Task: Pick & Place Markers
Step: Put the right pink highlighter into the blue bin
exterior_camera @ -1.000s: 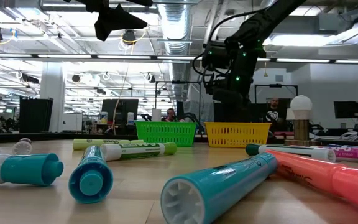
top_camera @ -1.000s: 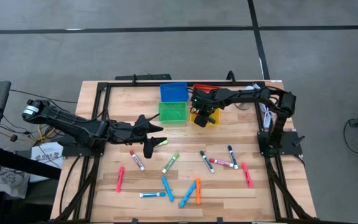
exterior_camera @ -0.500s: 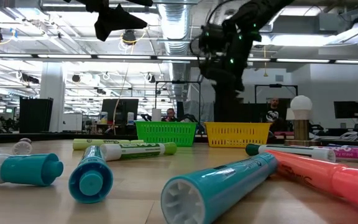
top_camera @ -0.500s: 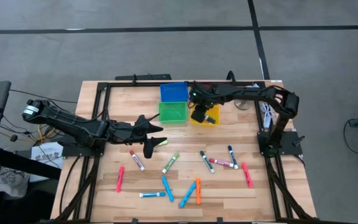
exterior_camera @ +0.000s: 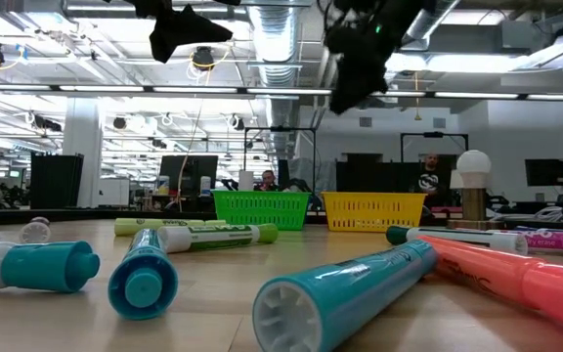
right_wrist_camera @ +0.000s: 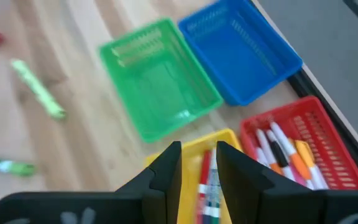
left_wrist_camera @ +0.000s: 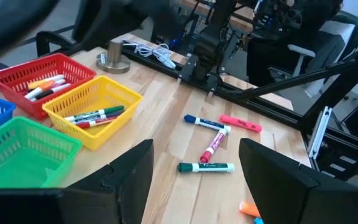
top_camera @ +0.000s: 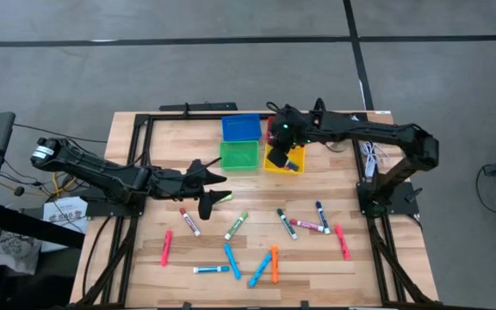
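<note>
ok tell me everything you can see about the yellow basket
The yellow basket is a small rectangular bin that looks like plastic mesh, with open lattice walls. It sits upright on the wooden table's far side, between the green basket and the red basket, close against both. Several markers lie inside. The right gripper hovers above it.

left gripper (top_camera: 216, 200) jaws wide, right gripper (top_camera: 280, 153) jaws narrowly apart

Bare tabletop (top_camera: 317, 185) between bins (top_camera: 239, 155) and markers (top_camera: 287, 224)
</note>
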{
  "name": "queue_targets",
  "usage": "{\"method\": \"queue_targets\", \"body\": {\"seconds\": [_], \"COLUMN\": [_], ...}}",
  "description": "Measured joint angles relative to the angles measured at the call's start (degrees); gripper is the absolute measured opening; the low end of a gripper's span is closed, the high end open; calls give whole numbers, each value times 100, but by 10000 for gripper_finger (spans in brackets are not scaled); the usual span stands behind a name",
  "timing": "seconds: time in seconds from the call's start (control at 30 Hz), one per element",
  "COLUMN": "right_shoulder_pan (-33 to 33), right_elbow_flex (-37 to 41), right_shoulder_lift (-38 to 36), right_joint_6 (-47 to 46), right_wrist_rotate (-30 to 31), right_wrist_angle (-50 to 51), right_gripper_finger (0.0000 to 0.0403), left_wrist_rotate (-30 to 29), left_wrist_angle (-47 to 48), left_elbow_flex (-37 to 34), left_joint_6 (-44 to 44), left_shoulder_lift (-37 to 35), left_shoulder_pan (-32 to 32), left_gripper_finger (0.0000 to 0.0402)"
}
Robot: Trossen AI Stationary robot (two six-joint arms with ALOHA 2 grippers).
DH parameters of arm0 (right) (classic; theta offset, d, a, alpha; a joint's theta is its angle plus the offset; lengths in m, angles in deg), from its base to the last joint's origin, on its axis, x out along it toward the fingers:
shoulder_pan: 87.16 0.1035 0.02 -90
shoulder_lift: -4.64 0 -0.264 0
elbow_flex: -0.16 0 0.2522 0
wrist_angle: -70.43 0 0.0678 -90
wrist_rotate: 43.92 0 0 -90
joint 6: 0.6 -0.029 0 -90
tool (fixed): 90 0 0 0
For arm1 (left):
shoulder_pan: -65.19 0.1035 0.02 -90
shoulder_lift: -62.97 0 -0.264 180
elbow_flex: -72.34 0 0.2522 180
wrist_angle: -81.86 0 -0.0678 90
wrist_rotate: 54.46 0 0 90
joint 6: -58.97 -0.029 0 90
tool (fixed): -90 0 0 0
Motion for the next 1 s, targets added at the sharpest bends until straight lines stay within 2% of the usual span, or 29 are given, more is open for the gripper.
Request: {"method": "queue_targets", "body": {"seconds": [0.23, 0.57, 0.8, 1.0], "right_shoulder_pan": [721, 2290, 3290, 3951], "right_elbow_flex": [0, 7, 4, 4], "right_shoulder_lift": [-407, -366, -400, -386], "right_joint_6": [-331, -1053, -1755, -2649], "right_wrist_rotate": [-1, 12, 426, 440], "right_wrist_angle": [187, 1032, 1571, 2061], "right_gripper_finger": [91, 91, 91, 91], "left_wrist_rotate": [0, -2, -1, -2], "left_wrist_angle": [-36, -65, -65, -72], "left_elbow_flex": [0, 0, 0, 0], "left_joint_6": [0, 0, -9, -15], "left_shoulder_lift": [0, -2, -2, -2], "left_shoulder_pan": [0, 0, 0, 0], "left_gripper_finger": [236, 236, 236, 236]}}
